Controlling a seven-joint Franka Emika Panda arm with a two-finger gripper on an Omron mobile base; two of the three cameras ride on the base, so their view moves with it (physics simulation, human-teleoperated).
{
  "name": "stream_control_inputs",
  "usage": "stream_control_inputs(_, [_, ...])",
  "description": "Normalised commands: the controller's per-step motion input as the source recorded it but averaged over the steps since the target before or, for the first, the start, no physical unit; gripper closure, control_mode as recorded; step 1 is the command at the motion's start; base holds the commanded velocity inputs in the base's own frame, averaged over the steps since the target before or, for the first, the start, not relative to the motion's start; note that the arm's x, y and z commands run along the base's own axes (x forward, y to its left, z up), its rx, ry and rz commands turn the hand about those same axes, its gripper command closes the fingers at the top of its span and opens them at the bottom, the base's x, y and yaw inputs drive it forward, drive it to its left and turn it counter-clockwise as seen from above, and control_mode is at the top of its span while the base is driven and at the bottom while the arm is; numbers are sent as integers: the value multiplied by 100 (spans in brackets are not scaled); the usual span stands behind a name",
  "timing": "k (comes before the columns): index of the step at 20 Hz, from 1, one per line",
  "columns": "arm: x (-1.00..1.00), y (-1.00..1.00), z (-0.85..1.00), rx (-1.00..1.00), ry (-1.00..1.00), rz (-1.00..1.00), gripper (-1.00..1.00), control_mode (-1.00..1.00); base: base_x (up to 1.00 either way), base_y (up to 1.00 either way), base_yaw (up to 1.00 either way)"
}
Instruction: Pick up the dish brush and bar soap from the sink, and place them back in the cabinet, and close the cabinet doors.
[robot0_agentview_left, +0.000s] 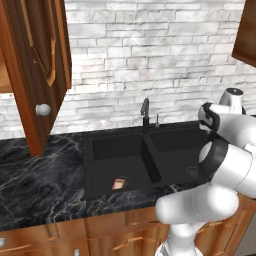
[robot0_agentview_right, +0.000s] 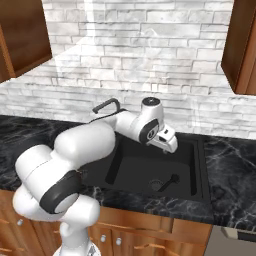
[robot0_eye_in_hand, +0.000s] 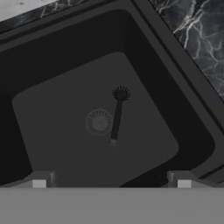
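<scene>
On sink (robot0_agentview_right: 200, 170) R basin floor, dish brush (robot0_eye_in_hand: 117, 116) lies beside drain. Gripper (robot0_eye_in_hand: 111, 181) above it, fingers spread wide, empty. Bar soap (robot0_agentview_left: 119, 183) in L basin.

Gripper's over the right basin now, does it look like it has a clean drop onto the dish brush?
Probably yes. The gripper hangs open above the basin, and the dish brush lies alone on the flat floor of the sink beside the drain, nothing over it. The handle lies low, so the grasp may be fiddly.
</scene>
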Motion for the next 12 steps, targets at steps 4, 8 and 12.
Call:
stream_control_inputs(4, [28,-20,-26,0,0,0,-100,-100,0,0,0])
stream_control_inputs(8, [26,-16,-31,0,0,0,-100,-100,0,0,0])
stream_control_inputs(12, [22,-17,-36,0,0,0,-100,-100,0,0,0])
